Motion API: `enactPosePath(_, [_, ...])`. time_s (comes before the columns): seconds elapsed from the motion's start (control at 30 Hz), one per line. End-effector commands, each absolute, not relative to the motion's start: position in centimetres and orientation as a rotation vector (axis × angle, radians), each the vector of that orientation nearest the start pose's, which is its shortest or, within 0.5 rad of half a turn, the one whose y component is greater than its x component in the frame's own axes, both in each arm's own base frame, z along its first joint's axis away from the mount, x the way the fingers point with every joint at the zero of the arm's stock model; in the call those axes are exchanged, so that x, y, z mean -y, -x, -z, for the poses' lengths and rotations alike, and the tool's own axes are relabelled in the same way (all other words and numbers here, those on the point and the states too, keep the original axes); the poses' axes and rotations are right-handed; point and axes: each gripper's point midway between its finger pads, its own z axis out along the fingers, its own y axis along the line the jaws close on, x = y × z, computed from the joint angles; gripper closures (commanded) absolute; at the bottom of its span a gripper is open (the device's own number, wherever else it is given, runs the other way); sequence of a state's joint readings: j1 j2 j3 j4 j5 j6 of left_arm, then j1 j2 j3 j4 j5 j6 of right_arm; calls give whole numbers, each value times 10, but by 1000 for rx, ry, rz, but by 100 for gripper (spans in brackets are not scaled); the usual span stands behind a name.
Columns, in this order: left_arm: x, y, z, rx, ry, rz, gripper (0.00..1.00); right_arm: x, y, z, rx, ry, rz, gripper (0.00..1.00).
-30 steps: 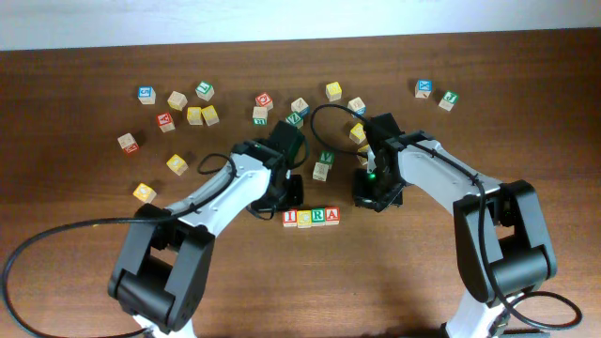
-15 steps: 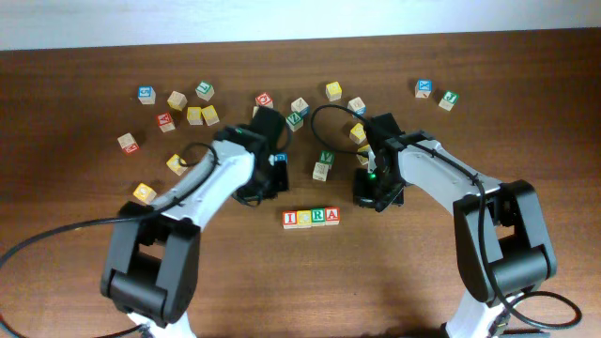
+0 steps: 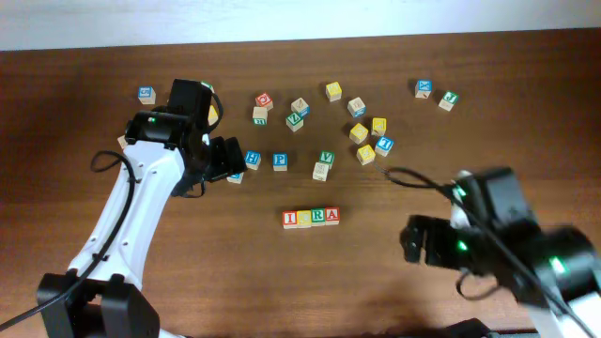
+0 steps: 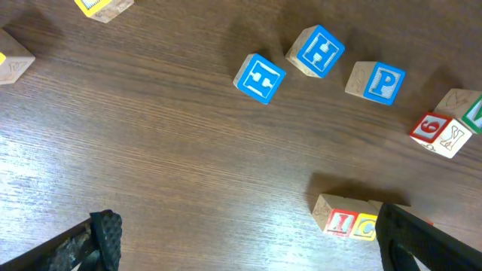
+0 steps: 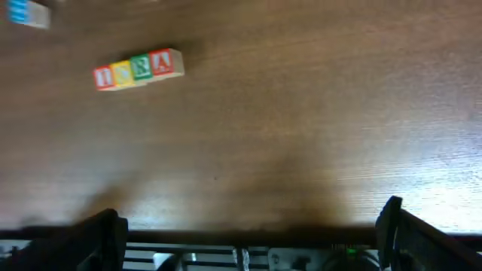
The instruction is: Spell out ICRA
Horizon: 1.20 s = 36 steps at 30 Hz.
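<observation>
The cube row [image 3: 311, 217] at the overhead view's centre reads I, C, R, A. A blue-framed cube [image 4: 376, 81] at the left wrist view's upper right shows P.

We see a dark brown wooden table [image 3: 310, 282] with visible grain filling nearly the whole frame; a pale strip [image 3: 300, 19] runs along the top edge.

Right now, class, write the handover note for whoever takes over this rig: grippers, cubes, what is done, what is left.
Left gripper: open, empty.
Right gripper: open, empty, apart from the row.
Cubes: red I cube, yellow C cube, green R cube and red A cube touch in one line.
Done: ICRA reads left to right in the overhead view.
Left: nothing to place; keep both grippers off the row.
</observation>
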<state>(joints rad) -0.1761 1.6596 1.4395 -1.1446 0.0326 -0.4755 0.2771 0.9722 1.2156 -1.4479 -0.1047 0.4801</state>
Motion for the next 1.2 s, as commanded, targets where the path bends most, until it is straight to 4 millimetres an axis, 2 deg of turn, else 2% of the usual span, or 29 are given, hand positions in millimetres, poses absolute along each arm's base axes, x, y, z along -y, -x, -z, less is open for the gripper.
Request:
enactPosePath(0.0, [65, -342, -148, -2900, 432, 142, 1, -59, -151, -232, -2692, -298, -373, 2])
enactPosePath(0.13, [65, -342, -148, -2899, 432, 142, 1, -52, -122, -227, -2726, -301, -369, 2])
enactPosePath(0.47, [65, -342, -148, -2899, 430, 142, 1, -50, -124, -226, -2720, -289, -343, 2])
enactPosePath(0.5, [65, -342, -148, -2899, 430, 142, 1, -47, -128, -227, -2692, -292, -328, 2])
enactPosePath(0.53, [65, -342, -148, -2899, 430, 142, 1, -44, -139, -232, -2583, -279, -326, 2])
enactPosePath(0.7, [65, -342, -148, -2900, 430, 142, 1, -36, -161, -242, -2168, -146, -337, 2])
enactPosePath(0.83, [65, -342, -148, -2899, 430, 142, 1, -25, -177, -217, -1981, -183, -305, 2])
enactPosePath(1.0, [65, -342, -148, -2899, 430, 142, 1, -29, -208, -177, -1848, -138, -319, 2])
enactPosePath(1.17, [65, -342, -148, -2899, 430, 142, 1, -32, -228, -177, -1731, -78, -306, 2])
